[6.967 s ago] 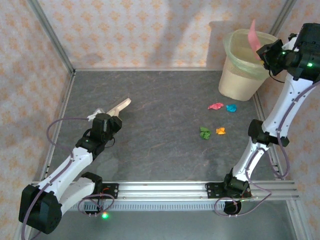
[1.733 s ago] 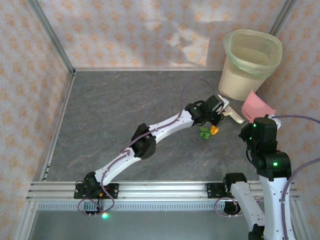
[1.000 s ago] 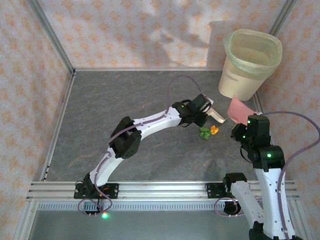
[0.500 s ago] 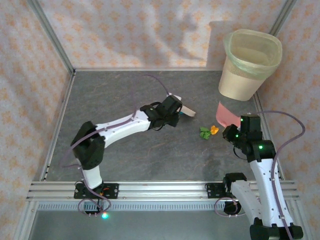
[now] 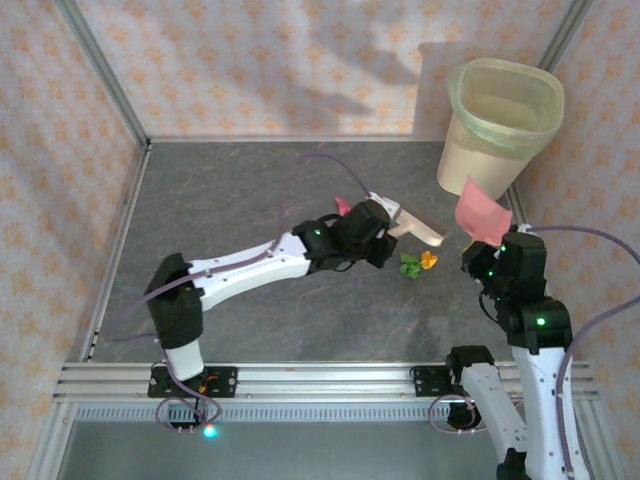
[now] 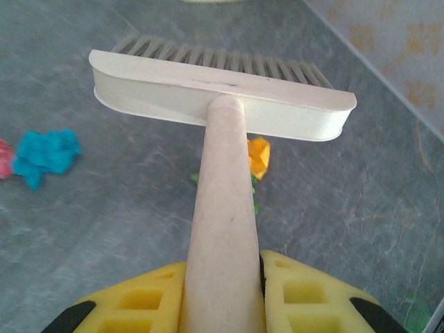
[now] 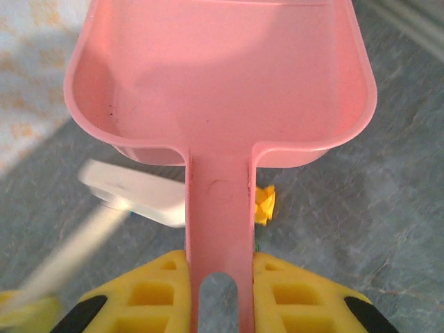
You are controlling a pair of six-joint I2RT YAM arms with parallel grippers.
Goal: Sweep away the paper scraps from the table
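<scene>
The table [image 5: 250,200] is a dark grey stone-patterned surface, closed in by orange floral walls [image 5: 250,60]. A pale bin [image 5: 495,140] stands in its far right corner.

The left gripper [image 6: 222,277] has its yellow jaws pressed together on the handle of a white brush [image 6: 222,104], and the brush head hangs tilted over the middle right of the table. Below it lie some of the paper scraps [image 5: 429,259]. The orange one [image 6: 258,156] is just beside a green one [image 5: 409,266], which in the left wrist view is mostly hidden behind the brush handle. More to the left in that view lies a blue scrap [image 6: 43,156], just beside a red one [image 6: 3,158] that is cut off by the picture edge. From above, a pink scrap [image 5: 342,206] peeks out behind the left arm.

The right gripper [image 7: 218,277] pinches the handle of a pink dustpan [image 7: 222,90], which seems raised off the table, to the right of the scraps and in front of the bin. In the right wrist view the brush is blurred. Its bristles do not touch the table.
</scene>
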